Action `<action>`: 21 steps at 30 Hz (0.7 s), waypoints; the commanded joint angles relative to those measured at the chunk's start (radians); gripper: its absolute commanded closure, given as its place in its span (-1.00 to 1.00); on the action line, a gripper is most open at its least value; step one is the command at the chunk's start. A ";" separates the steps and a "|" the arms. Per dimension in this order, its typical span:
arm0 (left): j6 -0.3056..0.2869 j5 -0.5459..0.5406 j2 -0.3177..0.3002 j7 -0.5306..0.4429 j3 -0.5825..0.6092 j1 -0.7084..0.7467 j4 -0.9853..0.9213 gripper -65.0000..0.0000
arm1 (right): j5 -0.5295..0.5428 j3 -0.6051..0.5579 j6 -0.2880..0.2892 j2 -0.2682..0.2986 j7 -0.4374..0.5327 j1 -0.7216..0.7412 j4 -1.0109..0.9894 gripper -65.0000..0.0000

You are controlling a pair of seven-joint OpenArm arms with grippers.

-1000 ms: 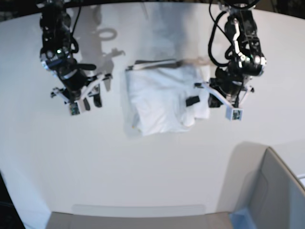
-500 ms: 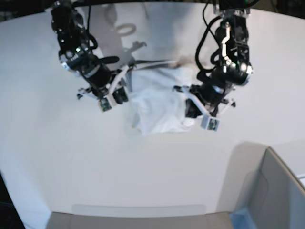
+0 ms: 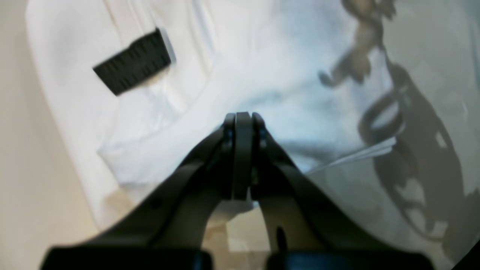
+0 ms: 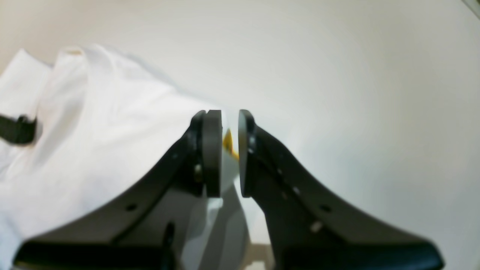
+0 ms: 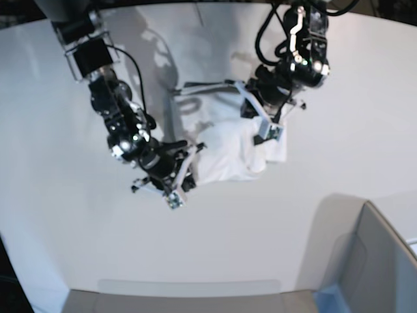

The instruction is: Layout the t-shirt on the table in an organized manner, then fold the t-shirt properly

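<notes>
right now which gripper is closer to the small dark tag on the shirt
Left. The left gripper is shut just beside the dark tag. The right gripper is over the t-shirt edge, farther from it.

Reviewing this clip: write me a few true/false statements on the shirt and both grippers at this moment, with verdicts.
1. The left gripper is shut, with the t-shirt below its tips. True.
2. The right gripper pinches white cloth. False: no cloth is between its fingers.
3. The t-shirt lies spread flat, sleeves out. False: it is a bunched, folded bundle on the table.
4. A dark tag shows on the cloth. True.
5. Both arms are far from the shirt. False: both reach it.
</notes>
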 commanded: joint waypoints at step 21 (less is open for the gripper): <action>0.002 -0.009 -0.073 -0.023 0.011 -0.071 -0.216 1.00 | -0.006 -0.075 -0.002 0.035 0.066 -0.135 -0.078 1.00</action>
